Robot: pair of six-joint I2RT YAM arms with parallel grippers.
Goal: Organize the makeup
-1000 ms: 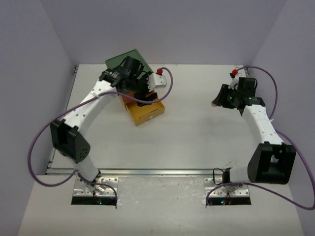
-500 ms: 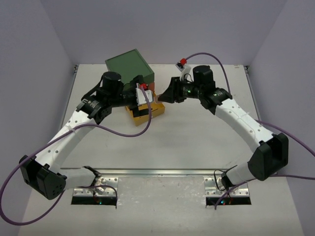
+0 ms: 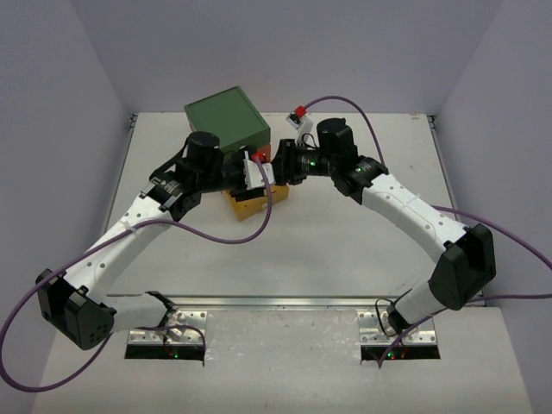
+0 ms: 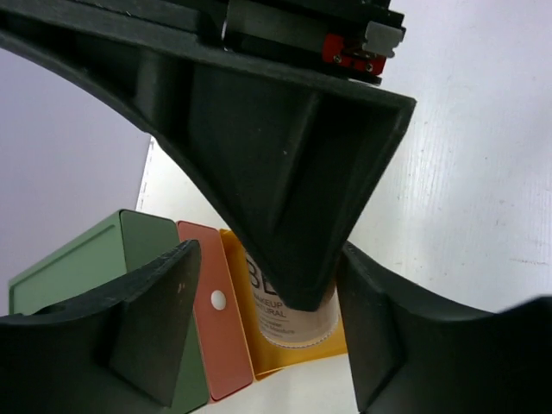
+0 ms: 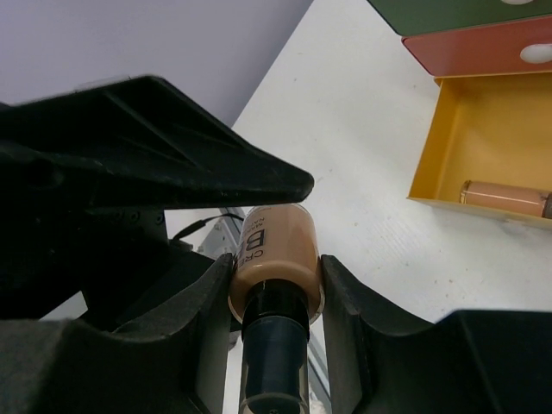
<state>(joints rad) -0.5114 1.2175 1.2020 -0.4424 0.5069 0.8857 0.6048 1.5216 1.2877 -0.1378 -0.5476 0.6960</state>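
My right gripper [image 5: 276, 274] is shut on a tan BB-cream bottle [image 5: 274, 246] with a black cap, which is gripped near its neck. In the top view the right gripper [image 3: 279, 164] meets my left gripper [image 3: 259, 171] above the pulled-out yellow drawer [image 3: 256, 200]. In the left wrist view the left gripper [image 4: 267, 289] is open. The bottle's base [image 4: 297, 317] lies between its fingers without touching them, under a dark right-gripper finger. A second tan bottle [image 5: 504, 197] lies inside the yellow drawer [image 5: 431, 155]. No palettes are in view.
The drawer box has a green top [image 3: 226, 116] and a shut orange drawer [image 4: 211, 319] above the yellow one. It stands at the table's back, left of centre. Purple cables loop from both arms. Grey walls close in the table on three sides.
The right arm swung from the far right across to the drawer box and closed up to the left gripper. The left arm stayed at the box and rose a little.
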